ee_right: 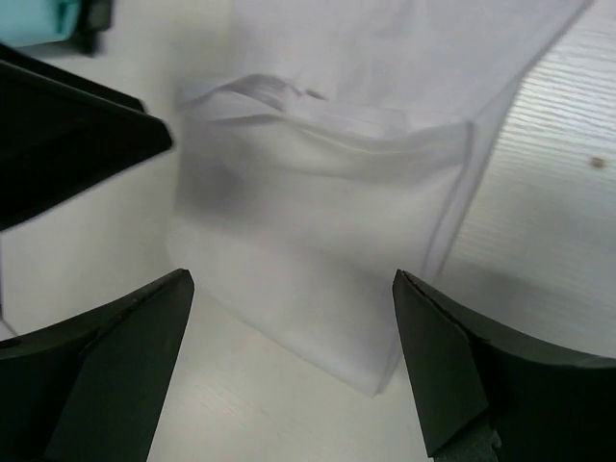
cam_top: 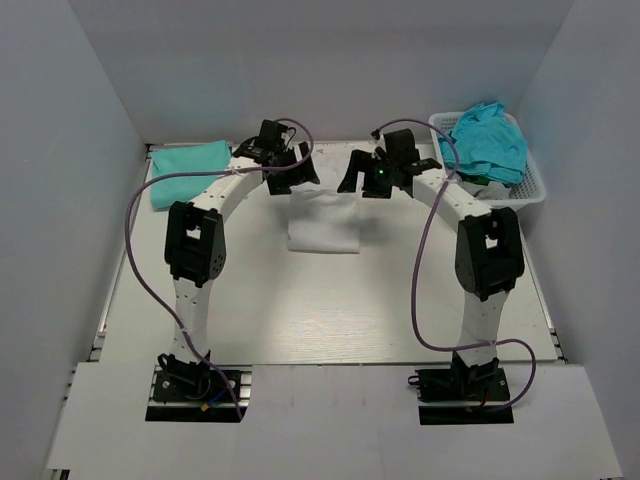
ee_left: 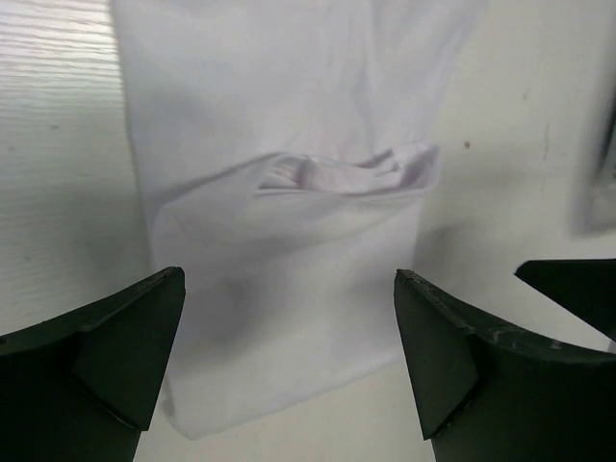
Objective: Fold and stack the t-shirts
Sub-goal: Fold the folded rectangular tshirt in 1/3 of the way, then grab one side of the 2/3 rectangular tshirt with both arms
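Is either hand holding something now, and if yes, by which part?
Nothing is held. The left hand and the right hand both stand open over the folded white cloth t-shirt, gripping no part of it.

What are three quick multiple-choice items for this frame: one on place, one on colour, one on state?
1. The white t-shirt lies:
A) on the table, centred, toward the far side
B) at the near edge
C) draped over an arm

2. The heaped shirts in the basket are:
A) white
B) grey
C) teal

3. The left claw and right claw are:
A) both shut on cloth
B) both open, holding nothing
C) one shut, one open

Answers:
1 A: the top view shows it lying flat mid-table.
2 C: turquoise cloth spills over the white lattice.
3 B: each wrist view shows the jaws spread wide above the shirt.
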Robot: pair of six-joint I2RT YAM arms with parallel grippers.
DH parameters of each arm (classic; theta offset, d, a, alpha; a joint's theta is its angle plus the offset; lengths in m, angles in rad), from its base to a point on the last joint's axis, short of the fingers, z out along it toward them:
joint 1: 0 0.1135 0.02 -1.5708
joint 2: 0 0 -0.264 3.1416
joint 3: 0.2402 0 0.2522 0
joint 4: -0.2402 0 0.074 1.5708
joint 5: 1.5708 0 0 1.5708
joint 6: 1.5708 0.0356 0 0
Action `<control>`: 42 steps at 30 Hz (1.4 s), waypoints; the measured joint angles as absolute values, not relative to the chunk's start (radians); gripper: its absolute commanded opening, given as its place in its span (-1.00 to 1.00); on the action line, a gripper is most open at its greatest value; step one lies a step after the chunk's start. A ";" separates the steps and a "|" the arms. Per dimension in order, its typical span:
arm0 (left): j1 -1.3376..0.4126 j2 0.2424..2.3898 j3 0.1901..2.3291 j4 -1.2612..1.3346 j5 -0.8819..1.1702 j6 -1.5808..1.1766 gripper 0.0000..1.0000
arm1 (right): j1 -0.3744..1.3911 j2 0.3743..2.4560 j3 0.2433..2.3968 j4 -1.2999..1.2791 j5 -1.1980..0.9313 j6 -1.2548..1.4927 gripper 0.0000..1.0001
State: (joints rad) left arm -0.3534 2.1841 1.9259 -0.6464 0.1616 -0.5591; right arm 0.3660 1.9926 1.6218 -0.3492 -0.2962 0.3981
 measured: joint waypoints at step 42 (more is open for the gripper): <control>-0.290 2.006 1.746 -0.610 0.252 -0.471 1.00 | 0.338 1.673 1.241 0.082 -0.324 0.514 0.80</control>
State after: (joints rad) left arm -0.2901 2.0064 1.7462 -0.6098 0.2523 -0.4713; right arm 0.3378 1.6730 1.2407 0.0822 -0.3244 0.5140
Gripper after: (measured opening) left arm 0.993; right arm 0.900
